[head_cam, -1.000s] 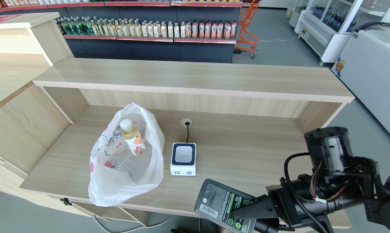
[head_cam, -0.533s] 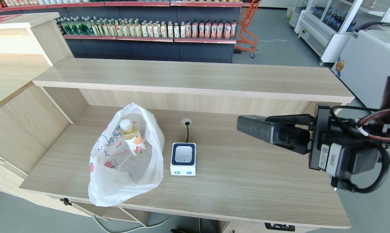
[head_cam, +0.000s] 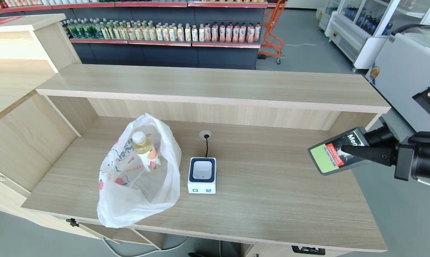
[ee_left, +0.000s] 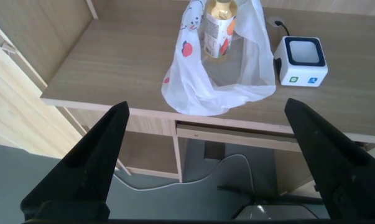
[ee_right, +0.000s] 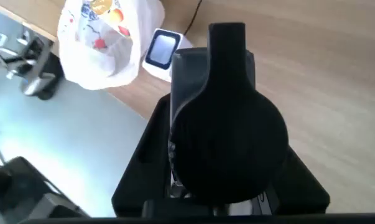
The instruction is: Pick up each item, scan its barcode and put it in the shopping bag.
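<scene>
Head view: my right claw [head_cam: 357, 152] clamps the pack [head_cam: 325, 157] above the right end of the counter [head_cam: 272, 200], well apart from the scanner [head_cam: 202, 175]. Within the last second the pack moved back from the front edge and rolled. Its green face now shows and the barcode side is turned away, so the scan is still pending.

Left wrist view: my left claw [ee_left: 207, 109] is spread and empty, facing the shopping bag [ee_left: 193, 81].

Right wrist view: the pack is clamped, with the scanner ahead.
</scene>
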`<state>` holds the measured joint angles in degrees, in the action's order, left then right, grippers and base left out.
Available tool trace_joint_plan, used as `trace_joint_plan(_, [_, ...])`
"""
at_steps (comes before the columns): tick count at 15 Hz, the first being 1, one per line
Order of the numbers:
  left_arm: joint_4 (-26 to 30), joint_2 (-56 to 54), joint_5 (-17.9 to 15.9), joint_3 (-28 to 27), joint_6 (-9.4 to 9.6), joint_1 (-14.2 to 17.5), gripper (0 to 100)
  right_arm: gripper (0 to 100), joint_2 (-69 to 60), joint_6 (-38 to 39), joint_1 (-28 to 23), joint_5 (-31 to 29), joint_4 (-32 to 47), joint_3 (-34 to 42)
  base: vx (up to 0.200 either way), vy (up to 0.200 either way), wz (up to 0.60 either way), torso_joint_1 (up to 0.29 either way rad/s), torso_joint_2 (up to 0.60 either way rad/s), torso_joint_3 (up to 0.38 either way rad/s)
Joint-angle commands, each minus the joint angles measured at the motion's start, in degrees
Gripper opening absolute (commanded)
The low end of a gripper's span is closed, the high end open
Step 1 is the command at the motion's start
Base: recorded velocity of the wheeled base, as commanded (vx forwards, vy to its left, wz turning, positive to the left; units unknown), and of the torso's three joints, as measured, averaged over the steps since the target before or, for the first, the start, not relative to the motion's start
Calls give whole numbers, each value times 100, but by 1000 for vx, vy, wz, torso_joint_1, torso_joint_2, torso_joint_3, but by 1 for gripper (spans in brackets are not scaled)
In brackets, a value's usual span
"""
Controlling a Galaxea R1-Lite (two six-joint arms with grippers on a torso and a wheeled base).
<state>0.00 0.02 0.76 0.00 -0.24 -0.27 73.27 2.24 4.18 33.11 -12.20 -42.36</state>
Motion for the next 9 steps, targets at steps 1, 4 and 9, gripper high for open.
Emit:
trace_joint_plan(1, [0, -2, 4, 0, -2, 0, 100, 0, 171, 1472, 162, -6, 157, 35, 0, 0, 0, 0, 0, 0])
trace_joint_plan(4, [0, -2, 4, 0, -2, 0, 100, 0, 461, 2131, 303, -6, 148, 35, 0, 0, 0, 0, 0, 0])
trace_joint_plan(9, [0, -2, 4, 0, 7, 0, 100, 0, 540, 2272, 390, 11, 148, 35, 0, 0, 0, 0, 0, 0])
